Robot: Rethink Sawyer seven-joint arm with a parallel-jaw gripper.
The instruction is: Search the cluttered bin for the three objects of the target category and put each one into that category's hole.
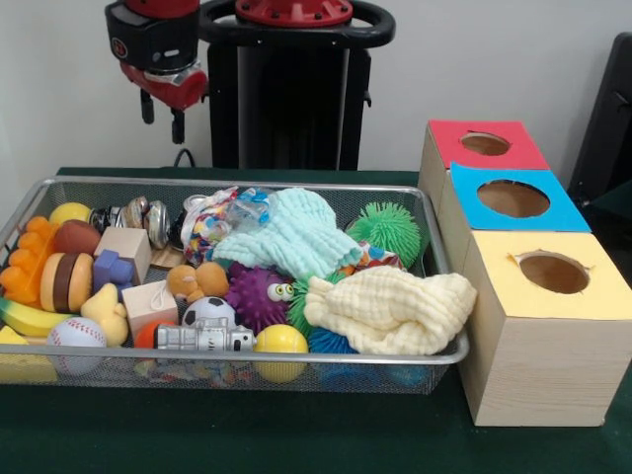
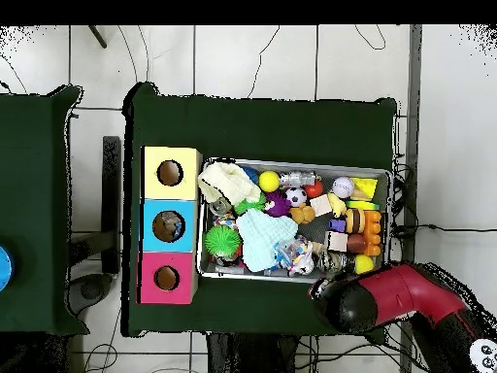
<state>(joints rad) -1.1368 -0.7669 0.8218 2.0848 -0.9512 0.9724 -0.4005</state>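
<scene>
While our arm (image 1: 158, 39) hangs high above the far left corner of the bin (image 1: 296, 185), we think we are only at the looking step, with no toy picked. The green desk (image 1: 247, 434) holds everything. The bin sits on it, wide and full to the brim. To its right stand three wooden boxes in a row. The red-topped one is farthest from us in the front view, and the blue one's hole is our goal. The blue one sits in the middle and the yellow one is nearest.

Two big cloths, a pale green one (image 1: 291, 237) and a cream one (image 1: 390, 311), cover much of the right half. Toys may hide under them.

Our fingers (image 1: 163, 114) point down, wide open, and hold nothing.

Next we must choose a toy, come down straight and grab it. The bin's wire rim is close on the left, so we must keep clear of it. Above the toys the air is free, and the way over to the blue box looks open too.
</scene>
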